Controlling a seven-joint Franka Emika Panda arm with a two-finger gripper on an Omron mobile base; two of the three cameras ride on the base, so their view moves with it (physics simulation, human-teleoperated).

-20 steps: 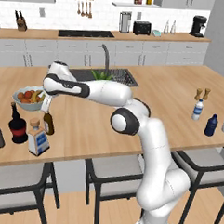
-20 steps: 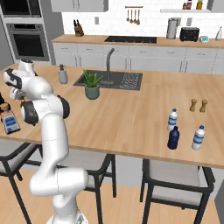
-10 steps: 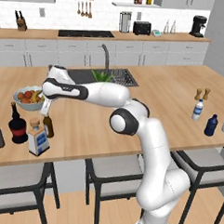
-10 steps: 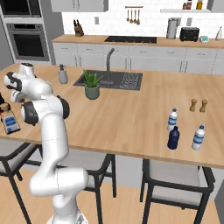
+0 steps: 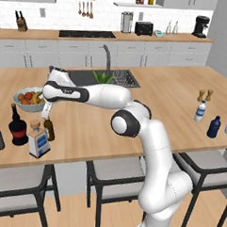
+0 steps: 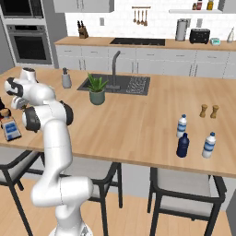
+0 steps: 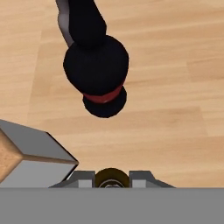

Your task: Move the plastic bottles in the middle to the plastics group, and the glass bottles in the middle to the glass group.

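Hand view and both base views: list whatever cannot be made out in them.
- Beer bottle in the hand view: just its top shows between the gripper fingers; the grey band cuts off the rest.
- Square bottle, hand view: cut by the left edge, label unseen.
- Gripper, left base view: too small to show the jaws around the bottle neck.
- Square bottle, right base view: the left edge partly cuts it off.

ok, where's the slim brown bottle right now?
In the left base view the slim brown bottle stands on the island's left end, under the gripper with the jaws open around its neck, beside the square clear bottle and near the fruit bowl.
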